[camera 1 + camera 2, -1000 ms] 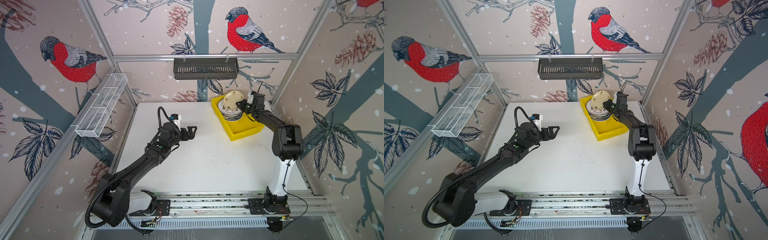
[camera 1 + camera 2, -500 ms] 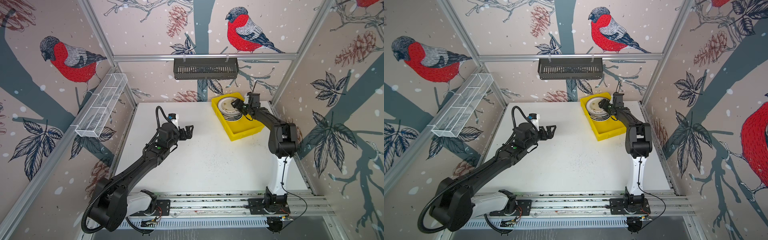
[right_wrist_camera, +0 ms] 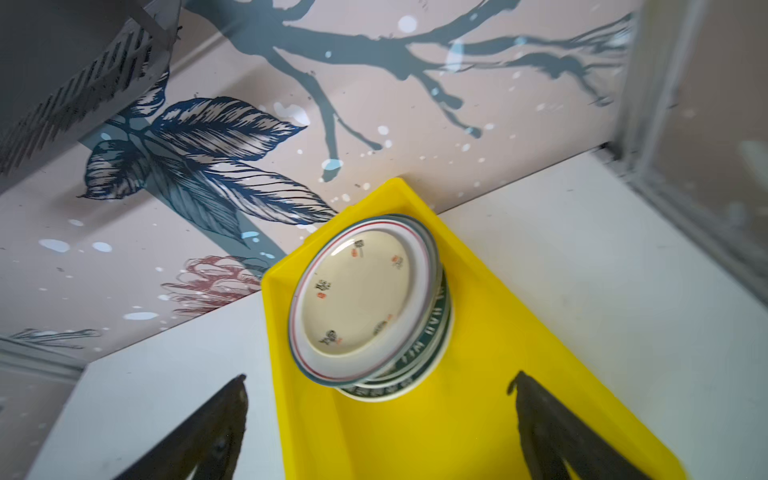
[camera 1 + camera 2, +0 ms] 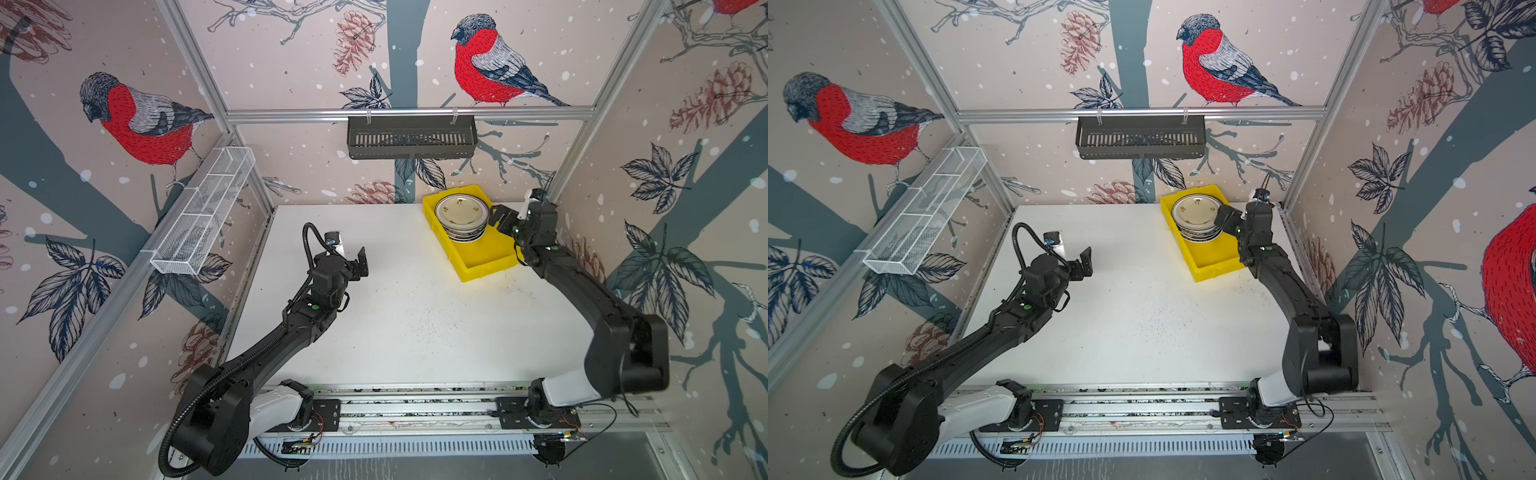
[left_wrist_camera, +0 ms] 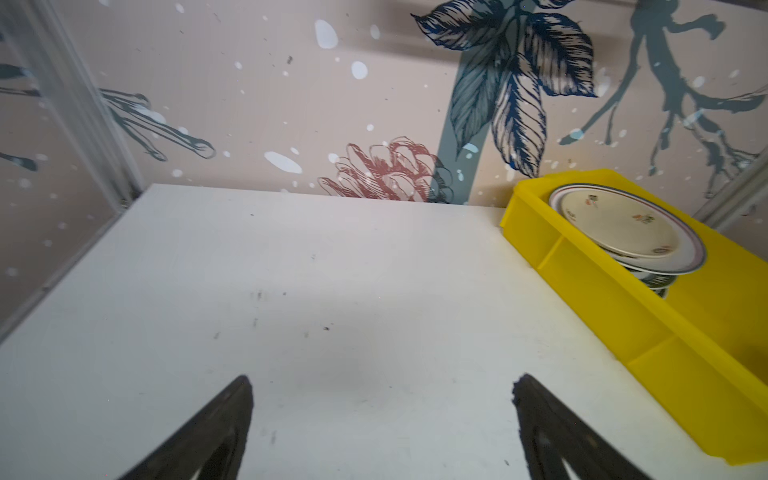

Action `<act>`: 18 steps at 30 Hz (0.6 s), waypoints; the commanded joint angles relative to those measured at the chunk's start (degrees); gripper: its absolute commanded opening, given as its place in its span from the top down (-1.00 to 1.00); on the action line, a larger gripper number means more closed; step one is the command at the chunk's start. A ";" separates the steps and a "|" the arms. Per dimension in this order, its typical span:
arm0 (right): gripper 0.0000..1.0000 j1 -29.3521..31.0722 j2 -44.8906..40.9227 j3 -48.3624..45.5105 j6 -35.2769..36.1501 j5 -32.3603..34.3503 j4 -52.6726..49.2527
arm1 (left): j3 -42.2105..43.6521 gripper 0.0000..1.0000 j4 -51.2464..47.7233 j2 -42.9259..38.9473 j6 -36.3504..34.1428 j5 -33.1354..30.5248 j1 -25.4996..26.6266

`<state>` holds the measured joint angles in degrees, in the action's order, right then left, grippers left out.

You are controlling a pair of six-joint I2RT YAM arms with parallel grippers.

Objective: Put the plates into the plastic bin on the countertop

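The yellow plastic bin (image 4: 484, 259) (image 4: 1214, 259) stands at the back right of the white countertop (image 4: 415, 324). A stack of plates (image 4: 461, 214) (image 4: 1196, 216) (image 5: 619, 232) (image 3: 361, 299) fills its far end: a cream plate with red and teal rim lines on top, white plates with dark green lettered rims under it. My right gripper (image 4: 500, 218) (image 4: 1223, 216) (image 3: 380, 378) hangs open just right of the stack, holding nothing. My left gripper (image 4: 361, 264) (image 4: 1086, 262) (image 5: 382, 378) is open over bare countertop at mid left.
A black slatted basket (image 4: 411, 137) hangs on the back rail above the bin. A white wire mesh basket (image 4: 203, 216) is fixed to the left wall rail. Aluminium rails (image 4: 415, 399) with the arm bases run along the front edge.
My right gripper opened and let go of the cream plate, which went from tilted to lying flat on the stack; the gripper drew back to the right. The left arm shifted slightly.
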<state>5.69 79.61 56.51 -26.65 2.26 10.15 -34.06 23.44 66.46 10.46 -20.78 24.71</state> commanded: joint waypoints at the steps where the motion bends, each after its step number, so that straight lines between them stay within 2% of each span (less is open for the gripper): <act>1: -0.99 0.24 -9.02 -10.95 7.85 15.40 15.95 | 4.60 -0.94 16.16 -0.17 -9.36 -12.25 -0.89; 3: -0.99 -0.22 -14.62 -18.12 11.25 21.52 20.51 | 8.69 -0.94 24.50 0.92 -12.44 -13.49 -2.44; 6: -0.99 -1.05 -19.93 -27.27 15.60 27.82 27.01 | 13.62 -0.94 35.15 4.26 -16.68 -9.55 -5.65; 10: -0.99 -2.26 -20.63 -35.52 16.31 27.97 32.42 | 16.99 -0.94 43.05 10.62 -17.03 -5.77 -9.45; 11: -0.99 -2.35 -20.57 -37.02 16.01 28.42 33.33 | 17.00 -0.93 43.10 10.82 -17.18 -6.36 -9.67; 13: -0.99 -2.89 -20.37 -40.85 14.46 29.83 36.74 | 17.90 -0.94 42.01 8.94 -17.48 0.01 -10.95; 14: -0.99 -3.33 -20.29 -42.66 14.22 29.64 38.56 | 18.99 -0.94 44.47 8.93 -17.30 0.45 -11.31; 18: -0.99 -5.97 -17.82 -46.15 12.95 23.82 42.07 | 21.63 -0.94 45.66 6.81 -18.06 3.28 -11.54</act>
<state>0.64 60.66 10.96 -12.75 28.69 45.23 -13.54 62.94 74.32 -5.65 -22.02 13.26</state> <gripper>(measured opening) 0.997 0.968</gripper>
